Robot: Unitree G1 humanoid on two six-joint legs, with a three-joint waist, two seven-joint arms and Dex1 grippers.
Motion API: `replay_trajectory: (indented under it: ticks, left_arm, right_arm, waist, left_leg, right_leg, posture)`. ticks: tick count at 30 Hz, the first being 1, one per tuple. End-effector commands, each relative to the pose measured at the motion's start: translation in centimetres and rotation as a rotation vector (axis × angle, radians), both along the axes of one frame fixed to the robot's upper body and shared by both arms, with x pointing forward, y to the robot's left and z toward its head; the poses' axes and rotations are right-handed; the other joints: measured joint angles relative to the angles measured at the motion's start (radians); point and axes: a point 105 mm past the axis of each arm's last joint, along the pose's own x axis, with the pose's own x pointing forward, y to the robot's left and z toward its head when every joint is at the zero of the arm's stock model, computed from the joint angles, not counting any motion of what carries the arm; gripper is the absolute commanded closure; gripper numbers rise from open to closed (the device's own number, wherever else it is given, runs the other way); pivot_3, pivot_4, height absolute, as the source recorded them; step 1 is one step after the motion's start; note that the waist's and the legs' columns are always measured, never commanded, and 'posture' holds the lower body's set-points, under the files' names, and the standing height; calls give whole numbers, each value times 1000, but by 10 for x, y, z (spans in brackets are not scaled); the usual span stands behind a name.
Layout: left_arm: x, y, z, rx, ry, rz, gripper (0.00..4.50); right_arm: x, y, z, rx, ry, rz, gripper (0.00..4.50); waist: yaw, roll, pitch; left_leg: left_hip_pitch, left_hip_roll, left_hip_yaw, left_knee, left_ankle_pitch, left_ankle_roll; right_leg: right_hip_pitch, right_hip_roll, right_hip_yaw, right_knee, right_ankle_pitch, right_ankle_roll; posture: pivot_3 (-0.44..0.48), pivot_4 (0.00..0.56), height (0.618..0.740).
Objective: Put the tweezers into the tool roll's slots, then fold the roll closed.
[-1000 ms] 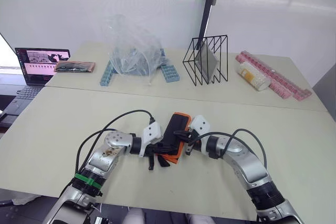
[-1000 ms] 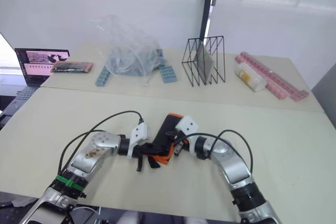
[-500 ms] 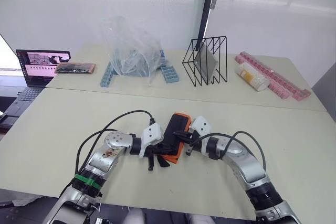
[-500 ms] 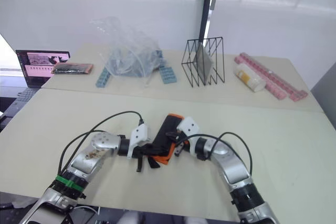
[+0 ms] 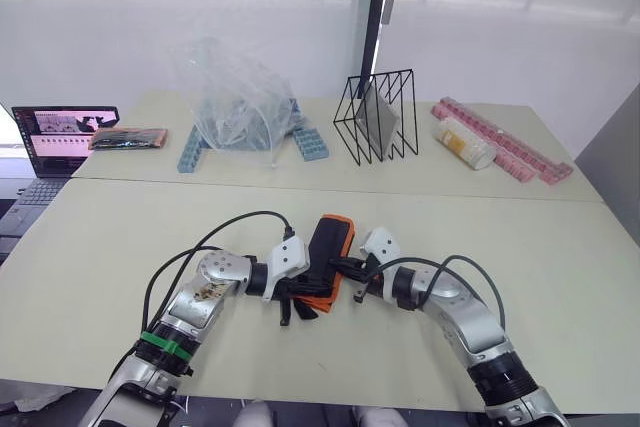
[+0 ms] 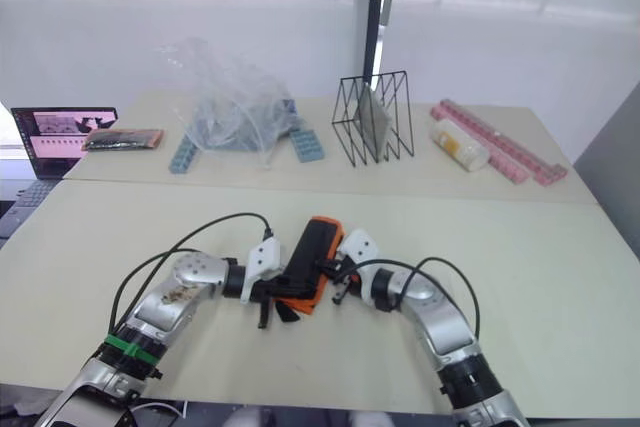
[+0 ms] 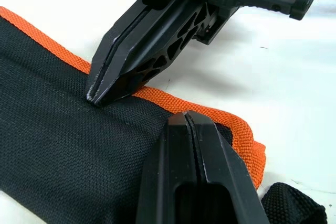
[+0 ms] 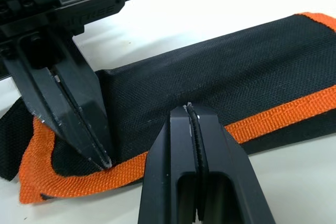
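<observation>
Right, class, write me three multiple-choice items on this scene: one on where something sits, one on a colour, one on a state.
1. Where does the black fabric tool roll lie?
A. On the near table, between the left gripper and the right gripper
B. Inside the black wire rack
C. On the open laptop

2. What colour is the roll's edging?
A. Blue
B. Orange
C. White

3. What state is the roll in?
A. Spread flat, showing its pockets
B. Folded over, with only its outer fabric showing
C. Hanging from the rack

Answers:
1 A: the head views show it on the near table with a gripper at either side.
2 B: both wrist views show an orange woven strip along its edge.
3 B: the wrist views show layered edges and plain black fabric, no pockets.
</observation>
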Motion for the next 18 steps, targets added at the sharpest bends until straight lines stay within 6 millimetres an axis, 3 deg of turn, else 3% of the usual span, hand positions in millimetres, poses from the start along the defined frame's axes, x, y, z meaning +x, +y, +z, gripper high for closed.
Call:
replay_trajectory:
  ticks: [1, 18]
  left_arm:
    - [-7, 12, -34, 111, 92, 31, 4473]
    - [-10, 16, -33, 122, 86, 26, 4473]
  right_arm:
    - [11, -16, -22, -91, 59, -96, 4500]
    - [55, -16, -31, -31, 142, -241, 4500]
  waist:
    - [-5, 0, 0]
    - [-47, -1, -1]
  left_leg:
    - [1, 0, -2, 1, 0, 0]
    - [12, -3, -8, 2, 0, 0]
  right_leg:
    - [1, 0, 0, 0, 0, 0]
    - [13, 0, -1, 0, -4, -3]
  posture:
    - [0, 150, 720]
    - [0, 150, 720]
